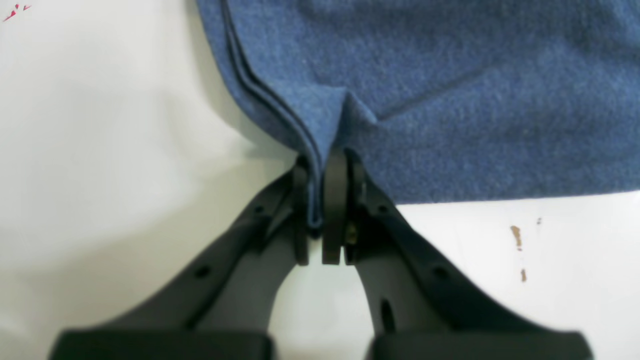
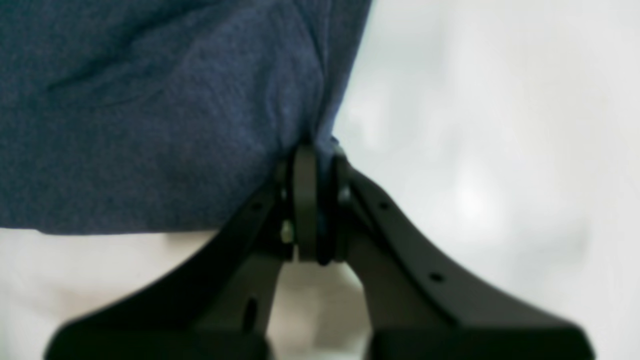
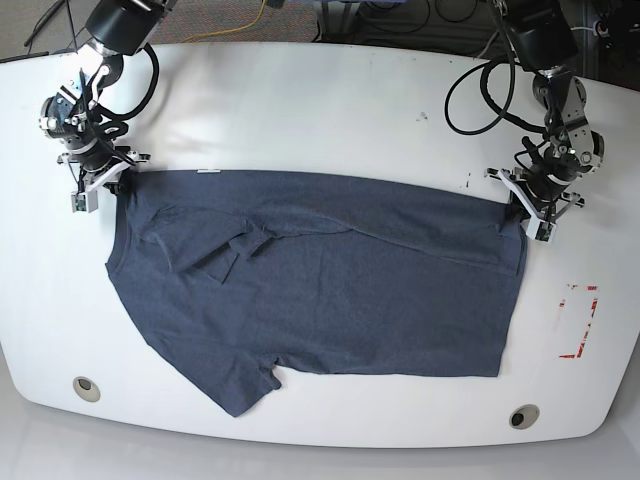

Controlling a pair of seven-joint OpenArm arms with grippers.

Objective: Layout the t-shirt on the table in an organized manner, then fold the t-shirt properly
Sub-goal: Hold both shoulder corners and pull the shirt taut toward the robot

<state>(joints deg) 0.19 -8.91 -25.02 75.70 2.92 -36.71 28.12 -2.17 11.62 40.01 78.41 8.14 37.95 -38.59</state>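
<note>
Now left claw (image 1: 320, 210) clamped on t-shirt (image 3: 320, 290) corner; right claw (image 2: 317, 205) pinching opposite corner

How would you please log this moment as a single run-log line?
stage: layout | left hand: shut on t-shirt corner | right hand: shut on t-shirt corner | t-shirt: folded, stretched on table

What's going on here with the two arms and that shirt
Two robot arms are spreading a dark t-shirt on the white table. The left pincer and the right pincer are each shut on a far corner of it. The shirt lies mostly flat, with some wrinkles and one sleeve folded in; it is already folded in half lengthwise.
</note>
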